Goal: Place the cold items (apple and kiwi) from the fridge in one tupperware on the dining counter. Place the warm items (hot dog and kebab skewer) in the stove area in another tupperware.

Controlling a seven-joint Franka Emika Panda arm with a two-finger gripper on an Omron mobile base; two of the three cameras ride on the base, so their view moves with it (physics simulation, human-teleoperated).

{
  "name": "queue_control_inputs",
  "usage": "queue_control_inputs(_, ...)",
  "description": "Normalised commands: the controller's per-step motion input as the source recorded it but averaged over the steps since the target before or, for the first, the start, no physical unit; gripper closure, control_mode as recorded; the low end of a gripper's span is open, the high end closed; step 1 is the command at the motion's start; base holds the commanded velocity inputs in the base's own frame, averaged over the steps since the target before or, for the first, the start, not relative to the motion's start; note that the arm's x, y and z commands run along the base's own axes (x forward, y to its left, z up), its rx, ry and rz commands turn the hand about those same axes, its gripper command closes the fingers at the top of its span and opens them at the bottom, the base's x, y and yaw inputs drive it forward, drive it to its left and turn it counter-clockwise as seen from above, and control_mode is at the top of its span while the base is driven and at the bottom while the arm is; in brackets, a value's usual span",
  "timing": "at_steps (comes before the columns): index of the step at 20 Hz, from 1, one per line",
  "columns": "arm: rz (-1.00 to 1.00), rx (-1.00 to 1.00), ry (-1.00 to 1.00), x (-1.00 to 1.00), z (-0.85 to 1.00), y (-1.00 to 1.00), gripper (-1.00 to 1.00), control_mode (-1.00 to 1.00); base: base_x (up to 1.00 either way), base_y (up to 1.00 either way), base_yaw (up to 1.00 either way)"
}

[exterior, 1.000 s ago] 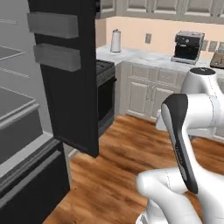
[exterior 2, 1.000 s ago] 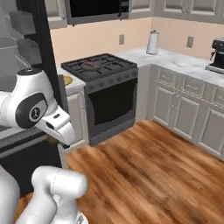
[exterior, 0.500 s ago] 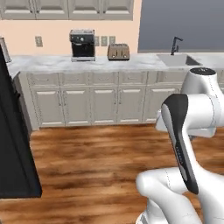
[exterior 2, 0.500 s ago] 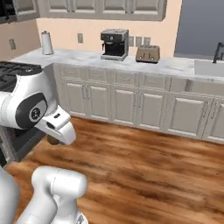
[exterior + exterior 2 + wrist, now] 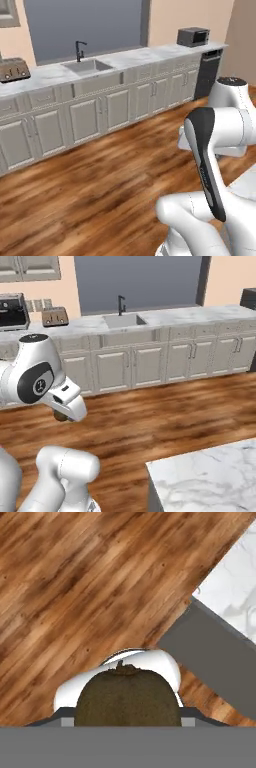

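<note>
A brown, fuzzy kiwi [image 5: 127, 699] fills the bottom middle of the hand view, with my gripper [image 5: 127, 721] shut on it. In the right base view the kiwi [image 5: 60, 416] peeks out under the white hand, which hangs above the wood floor at the left. The white marble dining counter [image 5: 210, 473] reaches in from the lower right there. In the hand view its corner [image 5: 232, 594] lies at the upper right. The apple, hot dog, kebab skewer and tupperware are out of view.
A run of grey cabinets [image 5: 100, 110] with a sink [image 5: 121, 319] lines the far wall. On it stand a toaster [image 5: 54, 316], a coffee machine [image 5: 11, 311] and a small oven [image 5: 193, 36]. Open wood floor [image 5: 150, 421] lies between me and the cabinets.
The whole picture has swung: the base turned away from the fridge and stove, past the coffee machine, to the sink wall and dining counter. The grip has not changed.
</note>
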Motion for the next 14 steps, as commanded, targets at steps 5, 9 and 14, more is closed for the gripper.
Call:
queue_control_inputs(5,0.0,0.0,0.0,0.0,0.0,0.0,1.0,1.0,-0.43,0.02,-0.81)
queue_control_inputs(9,0.0,0.0,0.0,0.0,0.0,0.0,1.0,1.0,-0.54,0.51,-0.44)
queue_control_inputs(14,0.0,0.0,0.0,0.0,0.0,0.0,1.0,1.0,-0.95,0.21,-0.22)
